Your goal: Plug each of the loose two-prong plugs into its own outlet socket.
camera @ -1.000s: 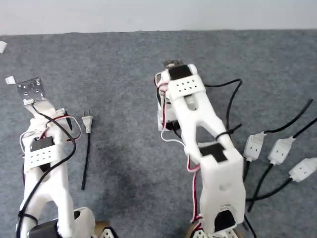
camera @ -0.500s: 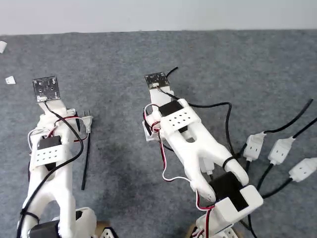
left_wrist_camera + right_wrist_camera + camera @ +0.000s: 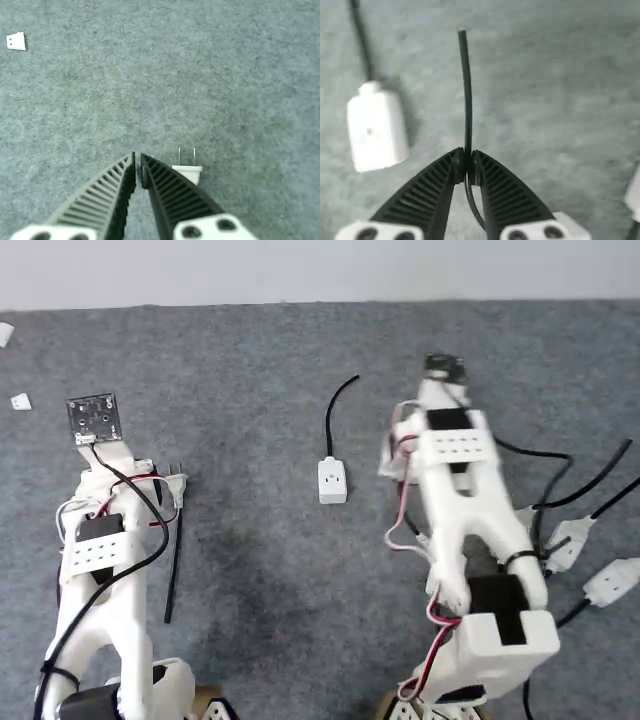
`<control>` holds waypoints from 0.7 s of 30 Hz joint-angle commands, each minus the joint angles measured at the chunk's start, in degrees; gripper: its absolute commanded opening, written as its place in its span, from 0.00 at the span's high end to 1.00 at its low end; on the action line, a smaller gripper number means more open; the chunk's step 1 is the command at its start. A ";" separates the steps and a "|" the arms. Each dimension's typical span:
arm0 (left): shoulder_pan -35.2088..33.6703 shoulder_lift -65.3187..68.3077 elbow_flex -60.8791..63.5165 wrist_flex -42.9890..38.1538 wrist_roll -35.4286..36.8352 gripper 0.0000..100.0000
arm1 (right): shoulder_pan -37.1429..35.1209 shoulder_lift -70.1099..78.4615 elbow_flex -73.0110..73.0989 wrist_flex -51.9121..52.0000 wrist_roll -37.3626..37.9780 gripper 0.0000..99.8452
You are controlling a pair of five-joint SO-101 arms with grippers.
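Grip first: the right tool is clamped on a thin black cord, jaws drawn tight around it. The cord's free end pokes straight out ahead of the tips and stops over bare table. Off that tool's left flank, near but apart, lies a white socket. From above, this socket sits in the gap between the two arms, and its own lead curls away toward the far edge. Behind the tool and out past the arm's right side lie two further sockets, their leads crowding that corner.

Over to the left tool: jaws nearly together, a thin slit between them, nothing held. The two-prong plug lies just beside its right finger, prongs pointing forward and away. Whether finger and plug touch, I cannot tell. From above, the plug's lead trails back alongside the arm. Ahead of this tool it is open grey table, with a small white scrap well off to its left. Beyond both tools the table runs to a straight far edge under a pale wall.
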 commanded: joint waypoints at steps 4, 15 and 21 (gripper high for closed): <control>0.53 -1.14 -0.48 -1.32 -0.62 0.99 | -0.57 -0.84 -5.71 3.82 1.58 0.76; 0.62 -1.14 -0.48 -1.32 -0.62 0.99 | -3.30 -1.01 -18.55 5.85 -9.58 0.88; 0.62 -1.14 -0.48 -1.32 -0.62 0.99 | -11.47 1.89 -17.32 6.37 -9.85 0.88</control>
